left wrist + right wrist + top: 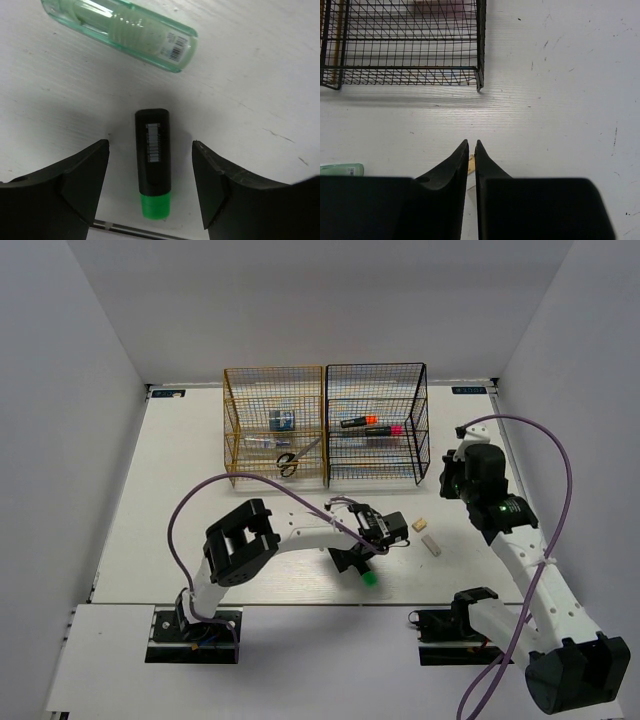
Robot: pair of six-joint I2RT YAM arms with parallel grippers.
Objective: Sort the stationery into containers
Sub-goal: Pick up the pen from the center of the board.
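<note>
A black highlighter with a green cap point(153, 160) lies on the table between the fingers of my left gripper point(150, 186), which is open and straddles it without touching. In the top view the gripper point(358, 564) is low over the highlighter's green cap point(370, 580). A green capsule point(120, 32) lies just beyond the highlighter. My right gripper point(471, 145) is shut and empty, hovering right of the black rack point(375, 425). The gold rack point(240, 425) holds scissors point(288, 462), a blue tape roll point(283, 420) and a clear pen point(262, 441). The pink capsule is in the black rack.
The black rack holds an orange-capped highlighter point(352, 423) and a pink-capped highlighter point(385, 429). A beige eraser point(420, 525) and a pale block point(431, 544) lie on the table right of my left gripper. The black rack's corner point(479, 80) shows ahead of my right gripper.
</note>
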